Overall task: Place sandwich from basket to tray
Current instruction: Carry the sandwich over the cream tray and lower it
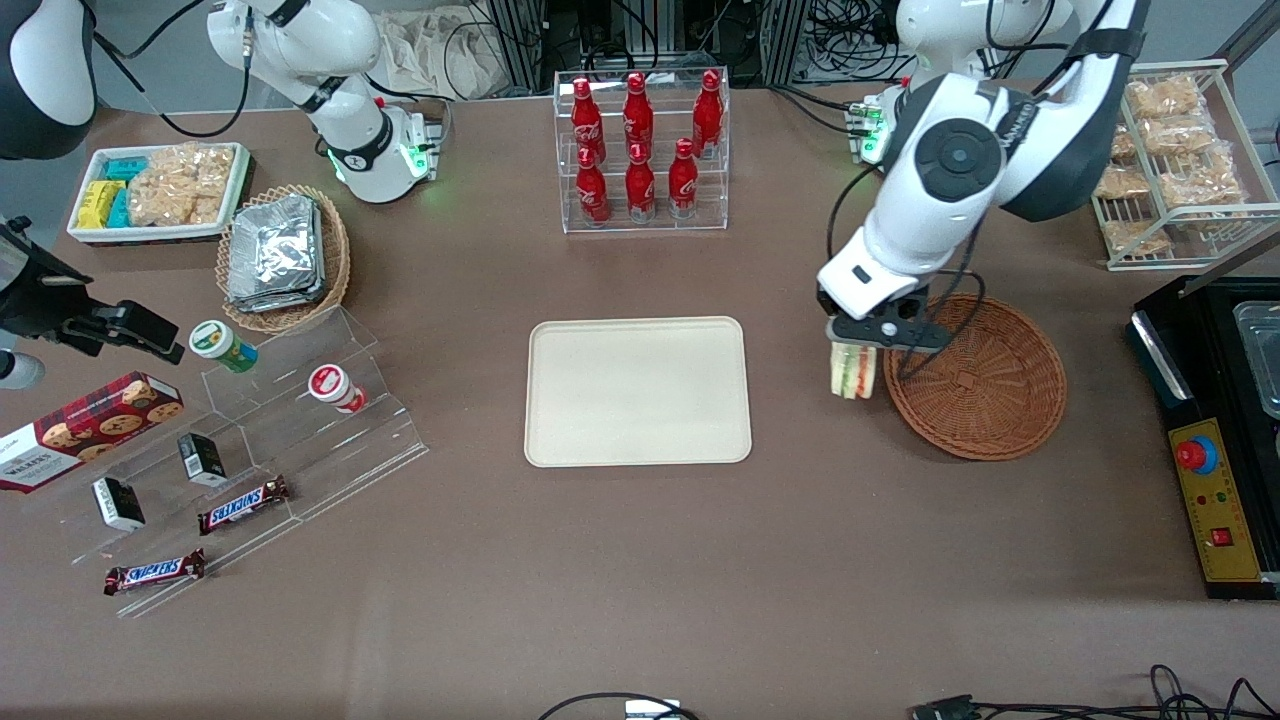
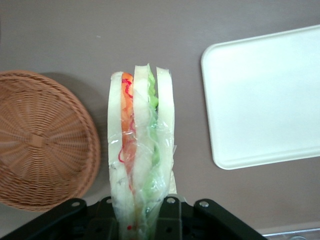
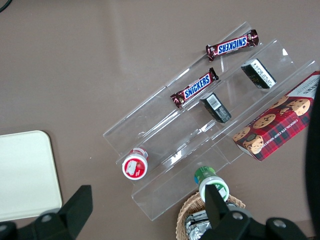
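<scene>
Brown tabletop (image 1: 640,560) carries a flat cream-beige rectangular tray (image 1: 638,391) lying toward the parked arm's end from the pincer. Round reddish-brown wicker basket (image 1: 985,385) sits just beside the pincer, holding nothing. Pincer (image 1: 868,340) hangs above bare tabletop between them (nearer the basket), clamped on the clear-wrapped triangular white-bread sandwich (image 1: 852,371), held clear of the surface.

Snickers bars (image 3: 232,45) on acrylic steps (image 3: 210,120)
</scene>
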Robot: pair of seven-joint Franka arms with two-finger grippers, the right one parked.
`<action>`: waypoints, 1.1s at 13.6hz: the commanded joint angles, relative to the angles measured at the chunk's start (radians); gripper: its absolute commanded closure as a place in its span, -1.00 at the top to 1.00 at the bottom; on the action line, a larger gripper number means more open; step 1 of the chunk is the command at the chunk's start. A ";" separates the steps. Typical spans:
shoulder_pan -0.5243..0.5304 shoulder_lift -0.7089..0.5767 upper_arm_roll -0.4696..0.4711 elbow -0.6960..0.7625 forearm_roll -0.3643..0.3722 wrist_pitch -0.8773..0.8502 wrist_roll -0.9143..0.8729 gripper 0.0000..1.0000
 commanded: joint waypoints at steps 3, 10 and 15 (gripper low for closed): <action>-0.020 0.132 -0.093 0.111 0.013 -0.007 -0.150 -0.69; -0.204 0.347 -0.093 0.192 0.243 0.041 -0.420 -0.63; -0.273 0.500 -0.091 0.194 0.417 0.105 -0.563 -0.63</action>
